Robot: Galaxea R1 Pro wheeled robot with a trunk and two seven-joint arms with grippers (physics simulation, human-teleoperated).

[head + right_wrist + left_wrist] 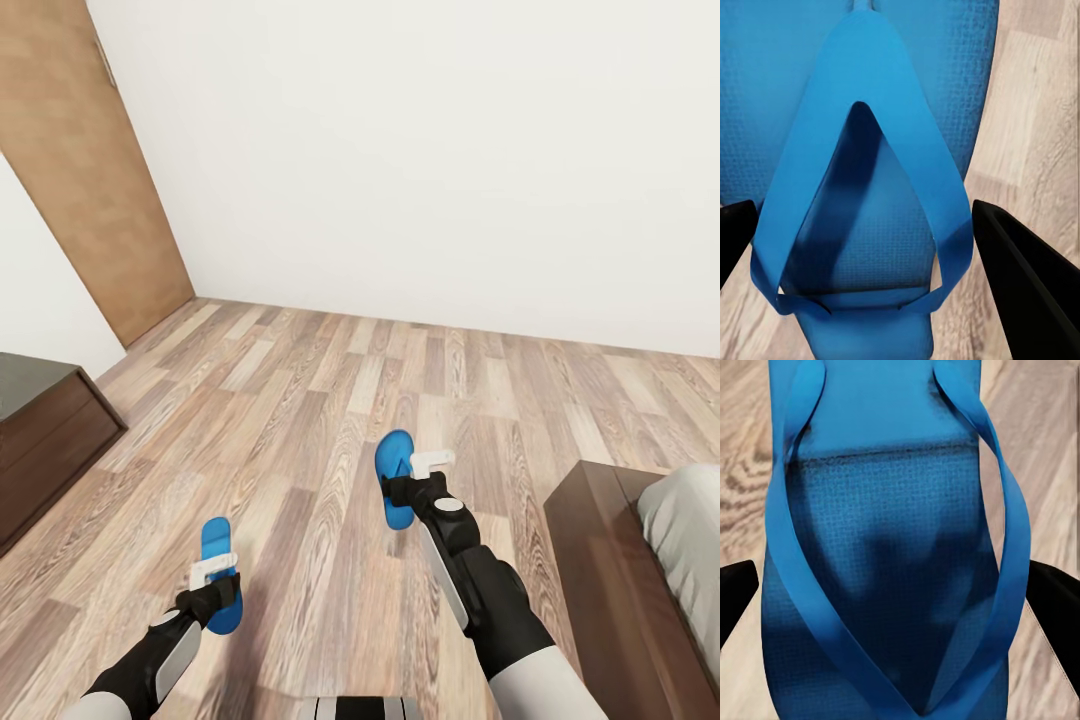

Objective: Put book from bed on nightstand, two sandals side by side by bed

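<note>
Each of my grippers holds one bright blue sandal over the wood floor. My left gripper (214, 598) is shut on the left sandal (216, 541), low at the left. In the left wrist view that sandal (885, 547) lies between the black fingers (736, 594), its straps facing the camera. My right gripper (401, 491) is shut on the other sandal (393, 455), near the middle and a short way from the bed (604, 560). The right wrist view shows this sandal (787, 82) between its fingers (1024, 281). The book is out of view.
The bed's dark frame and pale grey mattress (686, 530) fill the lower right corner. A low dark brown cabinet (45, 445) stands at the left edge; I cannot tell whether it is a nightstand. A wooden door (90, 170) is at the upper left, with white walls behind.
</note>
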